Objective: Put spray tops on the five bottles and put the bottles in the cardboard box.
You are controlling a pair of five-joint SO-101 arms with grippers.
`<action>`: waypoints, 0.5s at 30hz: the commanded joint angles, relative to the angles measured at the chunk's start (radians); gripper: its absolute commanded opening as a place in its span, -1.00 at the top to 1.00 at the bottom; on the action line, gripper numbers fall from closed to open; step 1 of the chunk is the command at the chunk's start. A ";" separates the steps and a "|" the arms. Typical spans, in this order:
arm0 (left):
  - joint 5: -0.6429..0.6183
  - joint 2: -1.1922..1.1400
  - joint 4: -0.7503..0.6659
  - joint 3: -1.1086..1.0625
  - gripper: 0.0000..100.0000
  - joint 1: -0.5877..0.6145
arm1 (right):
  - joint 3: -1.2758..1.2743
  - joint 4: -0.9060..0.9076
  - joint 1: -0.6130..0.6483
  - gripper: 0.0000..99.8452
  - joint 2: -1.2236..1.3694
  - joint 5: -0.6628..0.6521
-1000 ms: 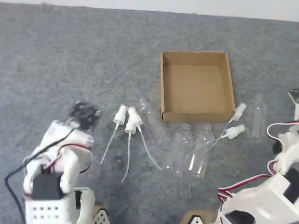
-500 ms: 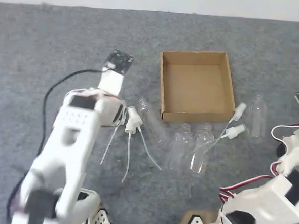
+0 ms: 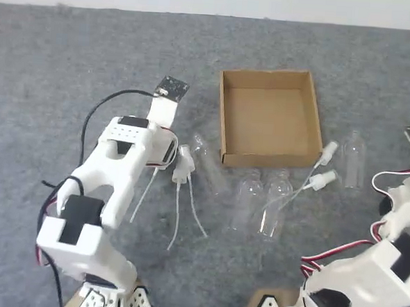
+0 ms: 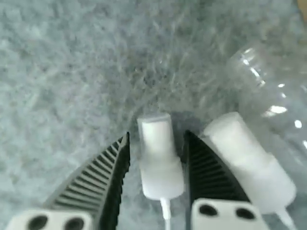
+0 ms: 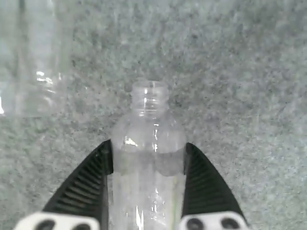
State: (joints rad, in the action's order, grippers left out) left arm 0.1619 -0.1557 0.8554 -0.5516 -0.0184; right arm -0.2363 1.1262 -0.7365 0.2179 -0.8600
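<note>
My left gripper [image 4: 157, 139] is open, its jaws standing on either side of a white spray top [image 4: 156, 163] that lies on the grey carpet. A second spray top [image 4: 244, 148] [image 3: 183, 165] lies close beside it, next to a clear bottle [image 4: 268, 91] [image 3: 204, 160]. My right gripper [image 5: 147, 146] is shut on a clear open-necked bottle [image 5: 148, 139] lying on the carpet at the far right. Two bottles [image 3: 247, 198] [image 3: 275, 203] lie below the cardboard box [image 3: 225, 113], which is empty. Another bottle [image 3: 354, 159] and two spray tops [image 3: 327, 152] [image 3: 322, 180] lie right of the box.
The left arm [image 3: 120, 169] stretches from the near left edge toward the middle of the table. The right arm [image 3: 395, 228] stands at the right edge. Bare grey carpet spreads left of and behind the box.
The left arm has swung out from its folded pose at the near left and come down over the left spray tops. The right arm has barely shifted.
</note>
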 commanded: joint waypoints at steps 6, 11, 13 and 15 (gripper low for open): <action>-0.006 -0.012 -0.026 0.067 0.88 0.000 | -0.028 -0.002 -0.012 0.99 -0.005 0.002; -0.005 -0.002 0.037 0.074 0.98 0.005 | -0.028 -0.002 -0.015 0.99 -0.005 0.002; -0.005 0.046 0.077 0.073 0.98 0.005 | -0.028 -0.002 -0.016 0.99 -0.005 0.003; -0.009 0.129 0.117 0.054 0.98 0.012 | -0.028 -0.002 -0.016 0.99 -0.005 0.008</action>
State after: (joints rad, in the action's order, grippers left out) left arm 0.1603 -0.1757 0.8968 -0.5240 -0.0215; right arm -0.2363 1.1262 -0.7365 0.2179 -0.8600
